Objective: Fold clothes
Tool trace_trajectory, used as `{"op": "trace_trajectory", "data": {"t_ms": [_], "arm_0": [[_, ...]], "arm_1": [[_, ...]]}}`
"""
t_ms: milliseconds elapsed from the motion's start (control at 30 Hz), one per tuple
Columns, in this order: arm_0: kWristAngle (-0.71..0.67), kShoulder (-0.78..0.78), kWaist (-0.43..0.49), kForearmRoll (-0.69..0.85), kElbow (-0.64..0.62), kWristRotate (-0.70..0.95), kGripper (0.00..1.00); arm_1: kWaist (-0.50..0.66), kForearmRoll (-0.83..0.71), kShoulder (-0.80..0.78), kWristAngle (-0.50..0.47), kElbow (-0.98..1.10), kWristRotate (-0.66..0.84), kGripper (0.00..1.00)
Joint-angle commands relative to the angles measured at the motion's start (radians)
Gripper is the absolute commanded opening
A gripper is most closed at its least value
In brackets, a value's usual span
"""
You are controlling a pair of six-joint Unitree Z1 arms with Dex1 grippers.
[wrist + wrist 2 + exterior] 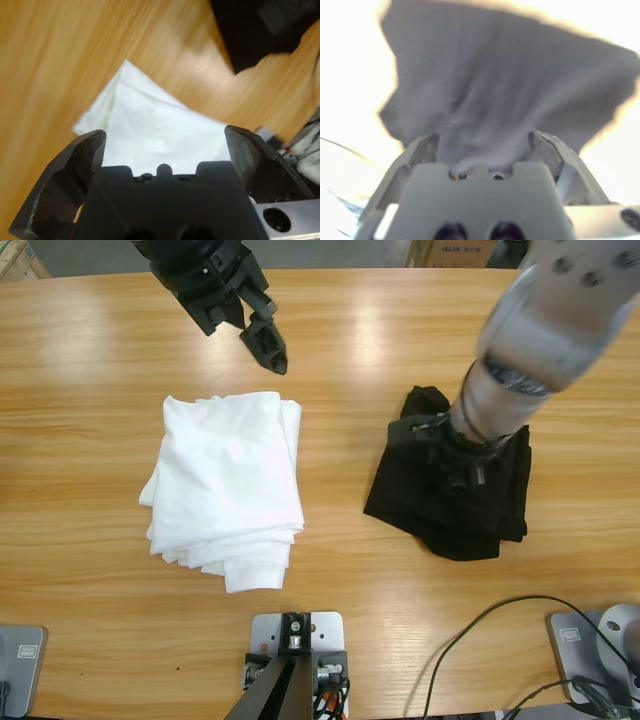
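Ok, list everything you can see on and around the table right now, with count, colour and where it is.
Folded white garments: one stack, white, left half of the table, lying free.
Black shirt: one, black, folded on the right half of the table, under the right gripper.
Wooden table: one, light brown, fills the high view.
Cardboard box: one, brown with printing, beyond the table's far edge.
Cables: black, looping over the table's near right corner.
Left gripper: black, jaws open, hovering past the far side of the white stack.
Right gripper: black, just above the black shirt with its jaws open.
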Motion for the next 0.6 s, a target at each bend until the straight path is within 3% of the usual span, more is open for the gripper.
{"op": "trace_trajectory", "data": {"t_ms": [33,133,300,367,600], "arm_0": [[-0.188,0.016,-0.019,0.003,-0.081,-0.398,0.949],[-0.290,0.067,-0.030,0.003,-0.119,-0.467,0.956],[-0.584,0.201,-0.025,-0.005,-0.196,-0.602,0.954],[-0.618,0.238,-0.025,-0.007,-0.201,-0.647,0.946],[-0.634,0.321,-0.024,-0.048,-0.202,-0.803,0.780]], "arm_1": [[-0.038,0.013,-0.466,0.057,-0.004,0.466,0.726],[-0.184,-0.032,-0.567,0.134,0.063,0.758,0.775],[-0.398,-0.143,-0.661,0.217,0.279,0.998,0.770],[-0.428,-0.168,-0.667,0.225,0.330,1.066,0.767],[-0.603,-0.228,-0.725,0.243,0.472,1.246,0.751]]}}
